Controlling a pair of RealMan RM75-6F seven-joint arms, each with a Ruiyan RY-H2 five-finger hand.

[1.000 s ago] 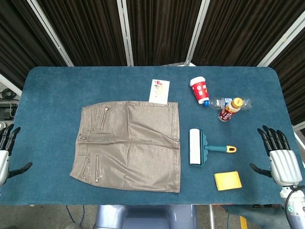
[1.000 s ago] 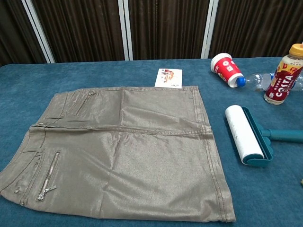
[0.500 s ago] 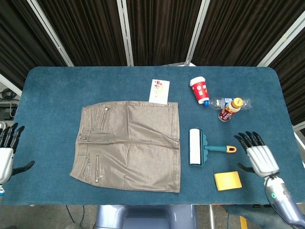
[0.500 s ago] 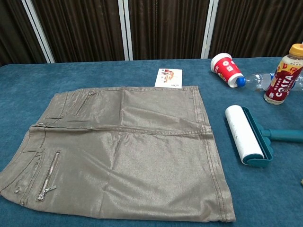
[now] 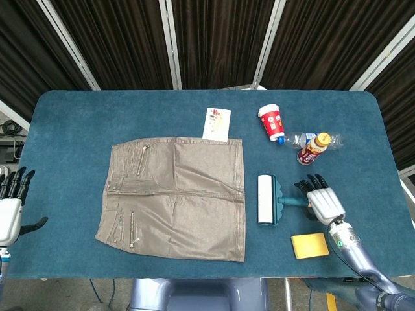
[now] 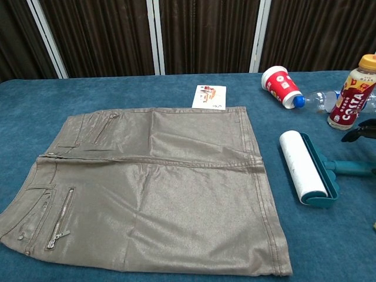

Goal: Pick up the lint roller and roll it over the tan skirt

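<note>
Already over the lint roller's handle, the right hand [image 5: 321, 203] has not visibly closed on it.

Largest is the blue table [image 5: 71, 129], with the tan skirt [image 5: 176, 197] spread flat at its centre. Just beside the skirt's right edge lies the lint roller [image 5: 266, 199], white roll toward the skirt, teal handle under the right hand's dark fingertips [image 6: 358, 130]; whether they grip it, I cannot tell. Over the table's left edge, the left hand [image 5: 10, 208] hangs released, fingers apart.

Right hand [image 5: 322, 201] palm-down, fingers partly curled; left hand [image 5: 9, 208] empty, fingers splayed.
</note>
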